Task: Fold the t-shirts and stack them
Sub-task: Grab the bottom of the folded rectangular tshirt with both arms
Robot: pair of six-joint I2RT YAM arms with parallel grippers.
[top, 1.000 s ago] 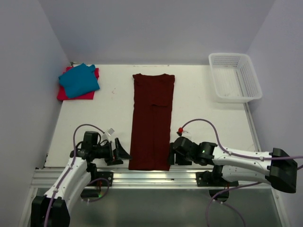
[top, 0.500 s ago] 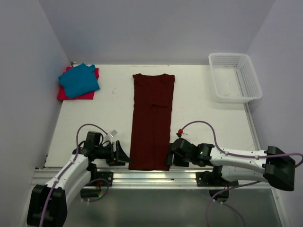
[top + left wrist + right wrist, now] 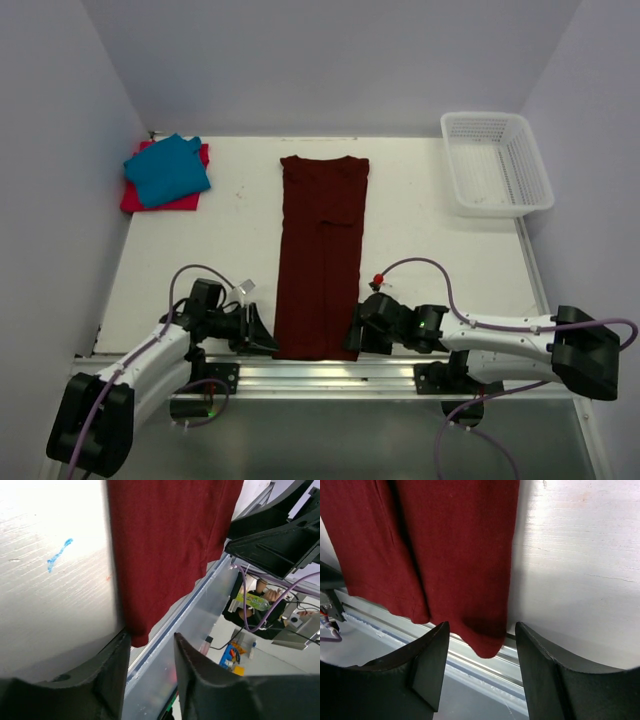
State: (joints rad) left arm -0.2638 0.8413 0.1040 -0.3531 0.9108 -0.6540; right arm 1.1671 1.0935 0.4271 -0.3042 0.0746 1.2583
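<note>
So here's my setup: the maroon shirt (image 3: 322,255) is lying flat down the middle of the table (image 3: 430,240), folded into a long narrow strip. In the overhead view its long axis runs straight up and down the frame, neck end toward the top, hem at the bottom right by my bases. The hem actually hangs a little past the table edge, over the metal rail (image 3: 320,368).

My left gripper (image 3: 262,335) is down low at the bottom-left corner of the hem, and my right gripper (image 3: 352,338) is at the bottom-right corner, so I'm flanking the strip on both sides. Both are spread apart, not pinching anything. In the left wrist view the hem corner pokes into the gap between my fingers (image 3: 112,680) at the lower middle of the frame, right up against the left-hand one. Same deal in the right wrist view: the corner droops over the table edge between my two fingers (image 3: 540,670), cloth not clamped.

The other two are well away in the upper left of the overhead view: the teal shirt (image 3: 167,168) sits folded on top of the red-pink shirt (image 3: 190,200). A white mesh basket (image 3: 497,165) is in the upper right.
</note>
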